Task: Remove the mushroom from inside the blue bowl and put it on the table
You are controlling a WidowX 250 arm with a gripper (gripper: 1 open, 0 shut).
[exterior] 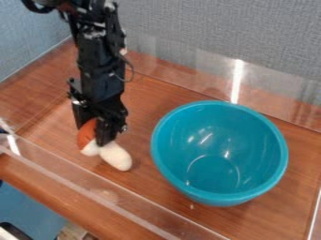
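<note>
The gripper (97, 124) is closed around the cap of the mushroom (111, 156), its stem pointing toward the table's (141, 199) front edge, left of the bowl (220, 153), presumably to set it down clear of the rim.
</note>
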